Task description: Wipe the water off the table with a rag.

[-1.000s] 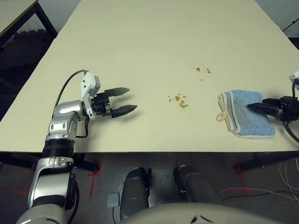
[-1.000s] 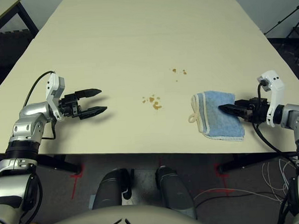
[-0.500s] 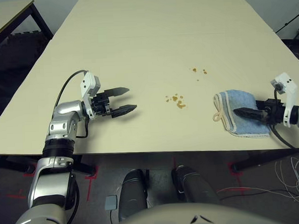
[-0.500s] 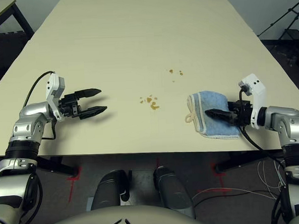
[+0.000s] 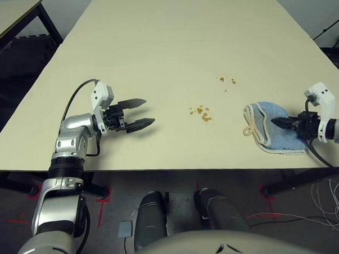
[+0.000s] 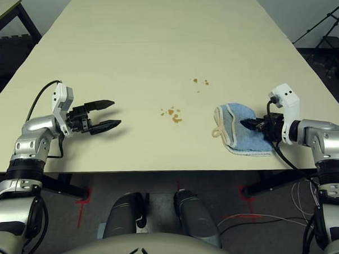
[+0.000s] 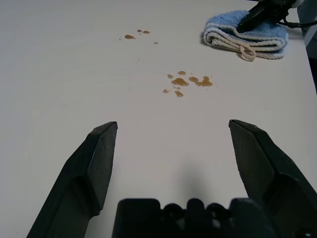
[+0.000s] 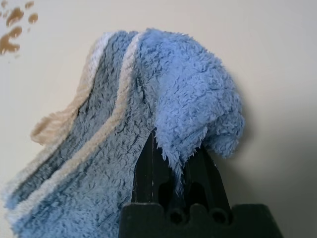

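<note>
The light blue rag (image 5: 266, 129) lies near the front right of the cream table (image 5: 166, 43), its cream loop facing the spill. My right gripper (image 5: 284, 122) is shut on the rag's right side, and a fold of terry cloth (image 8: 188, 94) is bunched up over its fingers (image 8: 148, 173). The water shows as two brownish clusters: one (image 5: 201, 112) to the left of the rag, a smaller one (image 5: 227, 80) farther back. My left gripper (image 5: 148, 111) hovers open and empty over the table's left part, pointing toward the nearer cluster (image 7: 187, 82).
A smaller beige table with a black frame (image 5: 10, 16) stands at the back left. Cables (image 5: 333, 196) lie on the floor at the right. The table's front edge (image 5: 171, 171) runs just below both grippers.
My right gripper has moved left over the rag and shut on it, bunching the cloth up. The camera shifted slightly. The left arm has not moved.
</note>
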Robot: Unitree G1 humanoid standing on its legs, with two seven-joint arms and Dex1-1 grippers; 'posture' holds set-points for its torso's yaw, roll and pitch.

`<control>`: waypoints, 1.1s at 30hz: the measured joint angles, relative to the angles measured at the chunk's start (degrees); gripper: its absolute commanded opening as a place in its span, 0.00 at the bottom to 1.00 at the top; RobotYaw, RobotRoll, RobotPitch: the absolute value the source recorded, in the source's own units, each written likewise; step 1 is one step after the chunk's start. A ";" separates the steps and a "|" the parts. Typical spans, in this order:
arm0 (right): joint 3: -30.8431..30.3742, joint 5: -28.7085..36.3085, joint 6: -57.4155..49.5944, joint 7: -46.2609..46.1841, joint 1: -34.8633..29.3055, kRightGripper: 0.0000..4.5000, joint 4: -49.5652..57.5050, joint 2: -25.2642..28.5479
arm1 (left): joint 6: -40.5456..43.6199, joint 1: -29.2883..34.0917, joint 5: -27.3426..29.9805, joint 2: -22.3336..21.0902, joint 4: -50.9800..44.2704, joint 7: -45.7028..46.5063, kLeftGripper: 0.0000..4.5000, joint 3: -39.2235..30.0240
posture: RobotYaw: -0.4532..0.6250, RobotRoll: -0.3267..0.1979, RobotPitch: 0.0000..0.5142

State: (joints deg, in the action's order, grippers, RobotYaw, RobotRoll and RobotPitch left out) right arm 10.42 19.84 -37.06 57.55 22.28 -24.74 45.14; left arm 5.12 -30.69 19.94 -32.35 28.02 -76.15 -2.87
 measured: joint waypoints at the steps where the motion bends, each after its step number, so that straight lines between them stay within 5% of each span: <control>1: 0.71 0.65 -0.30 -0.26 0.71 0.00 0.01 0.00 | -0.13 -0.12 -0.01 0.00 0.01 0.00 1.00 0.01 | 0.23 0.62 0.25; 13: 4.04 10.99 -14.45 -5.82 4.44 0.00 14.16 -5.74 | -1.16 -0.10 -0.73 -1.30 2.15 -1.30 1.00 0.38 | 0.24 0.62 0.27; 33: -7.94 4.45 -10.63 -15.37 0.82 0.00 22.27 -18.53 | -1.54 -0.08 -0.84 -3.96 2.38 -2.88 1.00 0.55 | 0.25 0.62 0.26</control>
State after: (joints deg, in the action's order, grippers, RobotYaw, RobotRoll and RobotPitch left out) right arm 2.49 24.30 -47.69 42.17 23.10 -2.47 26.62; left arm 3.57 -30.77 19.11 -36.31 30.40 -79.03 -2.32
